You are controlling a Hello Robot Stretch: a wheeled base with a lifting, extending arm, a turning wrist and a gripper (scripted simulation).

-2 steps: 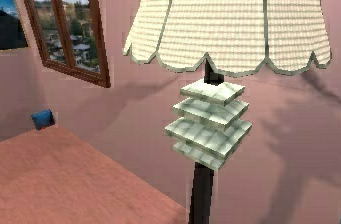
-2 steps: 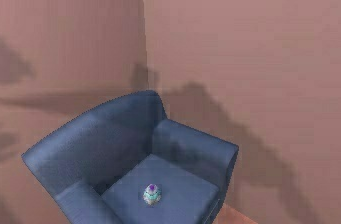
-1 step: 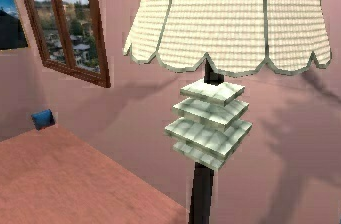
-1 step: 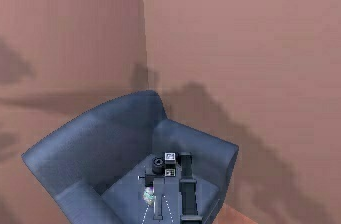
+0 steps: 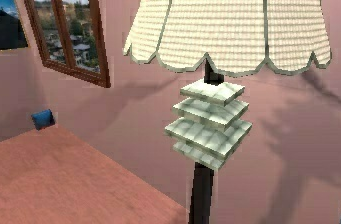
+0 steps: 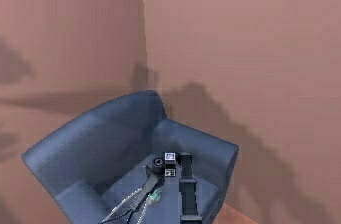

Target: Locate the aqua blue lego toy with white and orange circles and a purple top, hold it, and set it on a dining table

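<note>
No legible text, label, brand, number or sign anywhere. Two white squares (image 6: 168, 158) at far end of arm (image 6: 189, 196) carry black marks: blocky pattern, not readable as letters or digits.

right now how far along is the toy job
Done: nothing I can confirm. In hand: the gripper shows against the seat of the blue armchair; I cannot tell whether it holds anything. Left: getting the toy onto a dining table; no dining table is in view.
</note>
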